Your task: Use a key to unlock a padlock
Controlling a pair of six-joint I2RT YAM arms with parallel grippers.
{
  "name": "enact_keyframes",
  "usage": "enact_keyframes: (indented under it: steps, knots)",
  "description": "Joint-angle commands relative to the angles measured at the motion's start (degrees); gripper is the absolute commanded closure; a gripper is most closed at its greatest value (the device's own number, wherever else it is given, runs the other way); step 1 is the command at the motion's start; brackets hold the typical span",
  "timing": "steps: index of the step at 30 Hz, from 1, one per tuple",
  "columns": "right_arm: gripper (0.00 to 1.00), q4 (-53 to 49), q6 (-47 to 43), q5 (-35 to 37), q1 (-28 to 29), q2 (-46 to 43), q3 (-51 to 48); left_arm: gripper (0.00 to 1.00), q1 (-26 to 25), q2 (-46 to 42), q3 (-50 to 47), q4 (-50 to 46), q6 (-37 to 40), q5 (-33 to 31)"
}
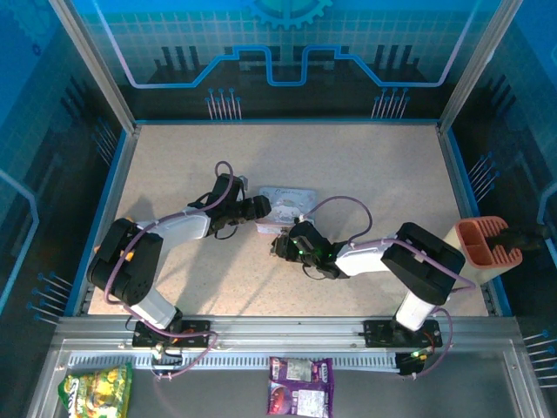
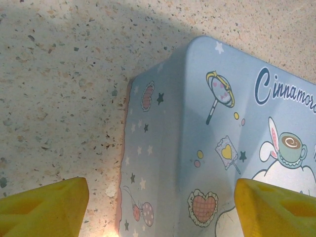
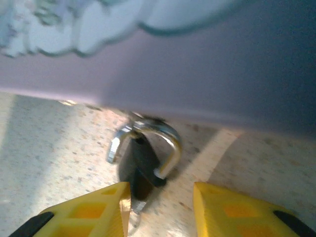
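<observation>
The padlock [image 3: 140,165] lies on the speckled table right against the side of the pale blue tin [image 3: 207,84]. Its body is dark, and one end of the silvery shackle [image 3: 165,143] looks free of the body. A thin grey metal bit, the key [image 3: 137,210] by its look, sticks out of the body's near end. My right gripper [image 3: 160,210] is low over the table with its jaws apart. The padlock's body sits close to the left fingertip [image 3: 106,207]. My left gripper [image 2: 160,207] is open over the tin's [image 2: 217,148] corner. From above, both grippers [image 1: 261,207] [image 1: 280,246] meet at the tin [image 1: 289,200].
A beige holder with an orange top [image 1: 487,246] stands at the table's right edge. Two snack bags [image 1: 96,387] [image 1: 300,396] lie on the near ledge in front of the arm bases. Blue walls [image 1: 122,165] fence the table on three sides.
</observation>
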Motion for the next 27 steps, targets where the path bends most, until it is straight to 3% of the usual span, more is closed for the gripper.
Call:
enact_keyframes:
  steps: [1, 21, 27]
  knots:
    - [0.63, 8.3, 0.6, 0.4, -0.2, -0.3, -0.8, 0.22, -0.3, -0.7, -1.0, 0.4, -1.4, -0.5]
    - [0.68, 5.1, 1.7, 0.5, 0.4, 4.5, 1.6, 0.23, -0.3, -1.7, -1.3, 0.3, -1.9, -0.7]
    - [0.79, 6.7, 2.0, 0.3, 0.3, 4.7, 1.2, 0.23, -0.3, -1.9, -1.3, -0.4, -1.8, -0.9]
